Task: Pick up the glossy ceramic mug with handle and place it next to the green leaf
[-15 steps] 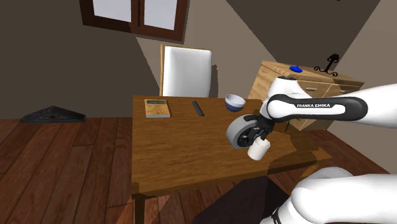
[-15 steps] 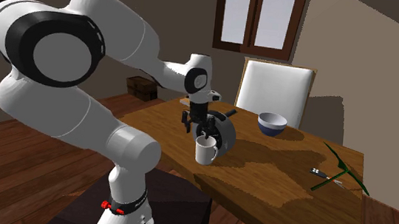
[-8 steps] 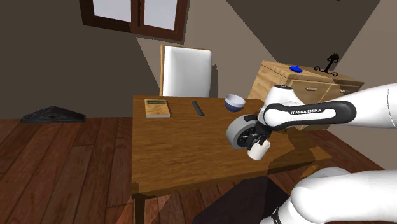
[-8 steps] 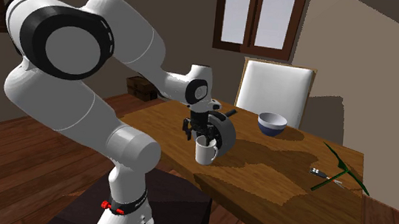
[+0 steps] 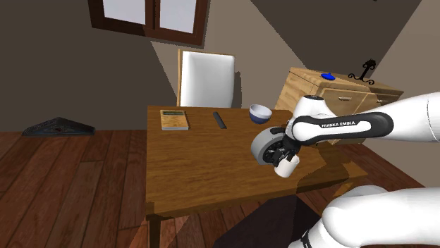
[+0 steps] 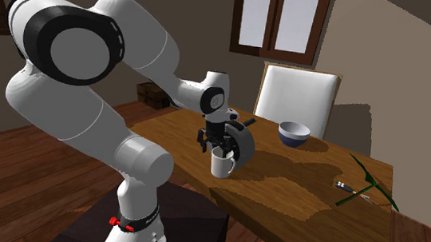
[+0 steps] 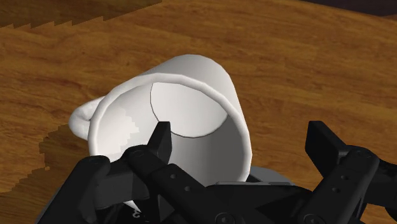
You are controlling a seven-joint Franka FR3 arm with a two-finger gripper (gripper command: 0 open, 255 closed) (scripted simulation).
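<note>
Table (image 5: 190, 162) of brown wood bears the white mug (image 6: 221, 164), upright near the edge by the stand and well apart from the green leaf (image 6: 370, 184). White arm (image 5: 345, 123) bends down over the mug, gripper (image 7: 242, 130) pointing into it. Fingers (image 7: 160, 137) stand wide: one inside the rim, one outside, not clasping the wall between them.

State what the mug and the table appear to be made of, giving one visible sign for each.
Mug: plain white, smooth with soft shading; possibly glazed ceramic, though that stays uncertain. Table: wood, brown with visible grain streaks.
</note>
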